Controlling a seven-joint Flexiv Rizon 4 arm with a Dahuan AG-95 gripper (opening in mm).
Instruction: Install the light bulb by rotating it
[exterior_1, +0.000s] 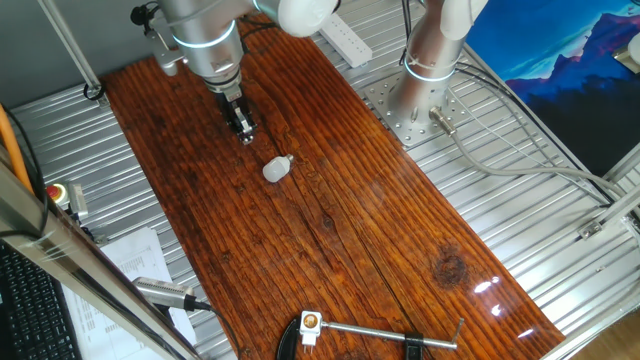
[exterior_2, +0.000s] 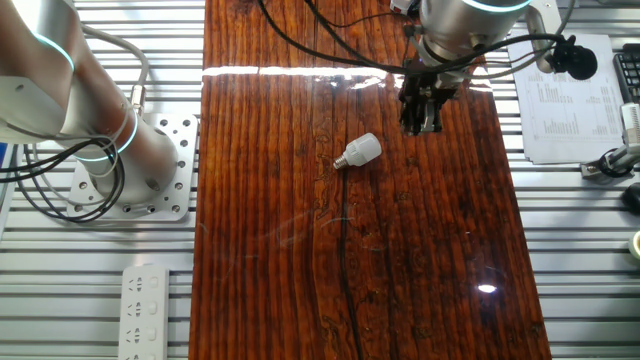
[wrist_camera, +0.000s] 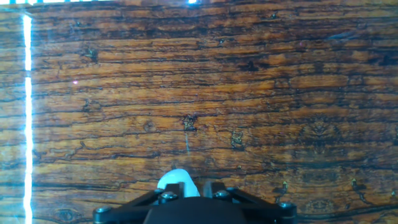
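The light bulb (exterior_1: 277, 169) lies on its side on the wooden table (exterior_1: 330, 240), dome toward the gripper and metal base pointing away. It also shows in the other fixed view (exterior_2: 361, 151). My gripper (exterior_1: 244, 131) hangs well above the table beside the bulb, apart from it, and holds nothing; it also shows in the other fixed view (exterior_2: 420, 122). In the hand view the bulb's white dome (wrist_camera: 176, 179) peeks out behind the finger mounts at the bottom edge. The jaws stand a little apart. A small white socket (exterior_1: 311, 324) sits at the table's near edge.
A black clamp with a metal bar (exterior_1: 390, 335) holds the socket. A second arm's base (exterior_1: 425, 90) stands on the metal frame beside the table. A power strip (exterior_2: 147, 300), papers (exterior_2: 560, 100) and a red stop button (exterior_1: 57, 191) lie off the board.
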